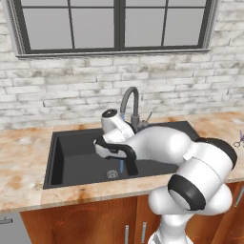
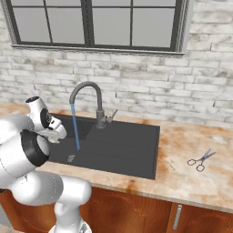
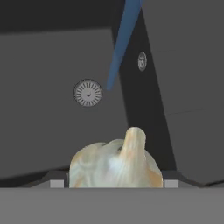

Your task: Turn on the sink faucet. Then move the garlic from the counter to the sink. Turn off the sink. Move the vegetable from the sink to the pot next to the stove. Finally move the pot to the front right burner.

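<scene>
Small off-white garlic bulb [image 3: 116,162] w/ cream-brown streaks sits between the two dark finger tips of the two-finger gripper [image 3: 114,183], jaws spread wide and closed on its sides, one tip showing at each flank. Its pointed tip aims up in the hand view, away from the hand, so the long axis runs along the fingers toward the basin floor. Below it lies the matte black rectangular sink [image 1: 76,157], w/ its round metal drain [image 3: 88,92] ahead and slightly left of the bulb in the hand view. A thin blue water stream [image 2: 75,127] falls from the dark grey gooseneck faucet [image 2: 86,91] and lands just beside the drain. In the left base view the white arm reaches over the basin. Small scissors [image 2: 200,160] lie on the beige mottled stone counter [image 2: 191,182], well right of the sink.
</scene>
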{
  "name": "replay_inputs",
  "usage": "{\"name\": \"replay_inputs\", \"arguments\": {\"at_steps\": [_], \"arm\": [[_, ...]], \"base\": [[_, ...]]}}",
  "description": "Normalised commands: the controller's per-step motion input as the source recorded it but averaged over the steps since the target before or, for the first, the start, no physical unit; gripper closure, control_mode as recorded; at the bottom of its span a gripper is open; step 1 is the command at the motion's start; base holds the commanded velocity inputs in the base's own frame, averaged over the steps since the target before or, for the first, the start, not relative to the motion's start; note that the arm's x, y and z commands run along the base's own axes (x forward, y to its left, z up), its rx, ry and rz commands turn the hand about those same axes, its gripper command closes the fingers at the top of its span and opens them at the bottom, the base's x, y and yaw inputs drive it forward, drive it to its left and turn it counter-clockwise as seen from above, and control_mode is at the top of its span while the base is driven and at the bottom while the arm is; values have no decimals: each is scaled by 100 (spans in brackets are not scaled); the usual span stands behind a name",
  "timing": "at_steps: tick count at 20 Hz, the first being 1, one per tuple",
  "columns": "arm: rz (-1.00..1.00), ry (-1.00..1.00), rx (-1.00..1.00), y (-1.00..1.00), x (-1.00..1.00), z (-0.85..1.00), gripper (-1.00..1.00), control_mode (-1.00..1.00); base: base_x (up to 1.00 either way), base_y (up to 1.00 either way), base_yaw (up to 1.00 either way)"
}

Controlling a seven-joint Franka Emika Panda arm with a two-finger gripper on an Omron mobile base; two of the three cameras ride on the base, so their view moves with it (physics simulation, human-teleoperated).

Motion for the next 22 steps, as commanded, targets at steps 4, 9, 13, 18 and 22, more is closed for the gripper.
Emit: {"name": "replay_inputs", "arguments": {"at_steps": [4, 9, 13, 18, 22], "arm": [[0, 3, -7, 9, 11, -33, 100, -100], [0, 2, -2, 10, 16, -31, 100, -100], [-5, 0, 0, 28, 32, -22, 100, -100], [-5, 0, 0, 30, 29, -27, 100, -100], [-6, 2, 0, 24, 30, -21, 100, -100]], "base": [[0, 0, 0], [0, 0, 0], [0, 0, 0], [0, 0, 0], [0, 0, 0]]}}
